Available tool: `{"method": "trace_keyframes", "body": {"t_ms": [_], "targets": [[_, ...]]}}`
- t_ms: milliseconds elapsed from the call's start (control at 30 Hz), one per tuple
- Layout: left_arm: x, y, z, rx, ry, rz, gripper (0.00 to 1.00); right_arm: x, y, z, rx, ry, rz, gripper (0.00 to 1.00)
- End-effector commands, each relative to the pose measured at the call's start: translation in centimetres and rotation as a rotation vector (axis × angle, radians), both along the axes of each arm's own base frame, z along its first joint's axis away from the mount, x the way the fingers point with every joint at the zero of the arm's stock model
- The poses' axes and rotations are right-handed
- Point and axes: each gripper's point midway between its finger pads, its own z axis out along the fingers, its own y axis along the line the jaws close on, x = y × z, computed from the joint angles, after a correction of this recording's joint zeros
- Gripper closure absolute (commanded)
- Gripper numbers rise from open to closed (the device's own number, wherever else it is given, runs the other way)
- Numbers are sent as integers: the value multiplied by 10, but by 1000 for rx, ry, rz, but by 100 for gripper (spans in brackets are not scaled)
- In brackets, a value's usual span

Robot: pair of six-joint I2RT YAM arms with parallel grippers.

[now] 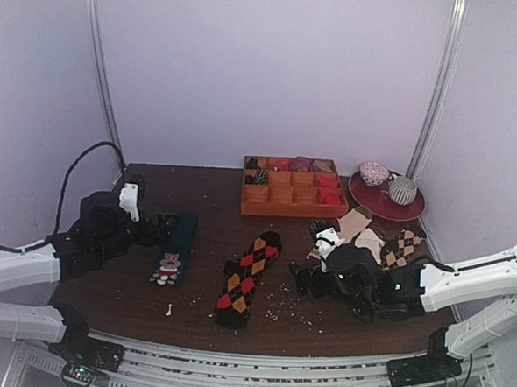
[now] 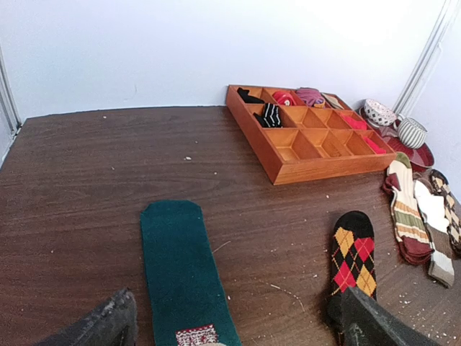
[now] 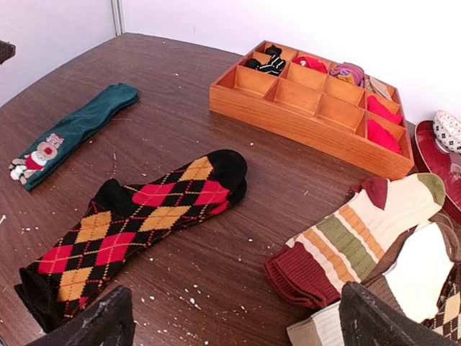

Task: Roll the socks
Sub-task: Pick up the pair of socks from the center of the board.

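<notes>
The black socks with red and orange argyle diamonds (image 1: 246, 278) lie flat, one on the other, in the middle of the table, toes toward the back. They show in the right wrist view (image 3: 137, 225) and their toe in the left wrist view (image 2: 353, 254). My left gripper (image 1: 162, 229) is open and empty, low over the dark teal sock (image 2: 180, 270). My right gripper (image 1: 302, 279) is open and empty, just right of the argyle socks, its fingers apart over bare table (image 3: 230, 317).
A wooden compartment tray (image 1: 294, 188) with rolled socks stands at the back. A red plate (image 1: 386, 200) with a bowl and cup is at back right. A pile of striped and brown argyle socks (image 3: 367, 249) lies right of my right gripper. Crumbs dot the table.
</notes>
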Motion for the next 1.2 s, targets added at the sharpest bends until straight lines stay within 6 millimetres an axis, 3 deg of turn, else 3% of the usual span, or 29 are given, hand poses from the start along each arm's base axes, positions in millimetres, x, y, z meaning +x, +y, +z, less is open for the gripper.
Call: {"method": "trace_keyframes", "body": {"t_ms": [0,200,400,500,600,767,833,1167], "targets": [[1,-3,11,-11,-42,-20,2,3,-13,-7,-84,-5,-41,0],[-4,-16,8,-12,-44,-107,2,-6,-2,-15,-134,5,80,0],[-17,-19,0,-9,-64,-160,2,-21,23,-19,-69,1,252,0],[-34,-33,-12,-9,-62,-228,2,-46,58,-22,-6,28,447,4],[-49,-45,-25,4,-40,-290,2,-86,93,-26,-26,-22,668,5],[-60,-43,-41,-1,-7,-304,3,-125,132,-54,-152,-49,933,7],[-61,-42,-43,4,-1,-301,3,-132,141,-70,-204,-43,1007,9],[-56,-41,-53,28,36,-282,3,-139,168,-81,-240,-137,1139,17]]}}
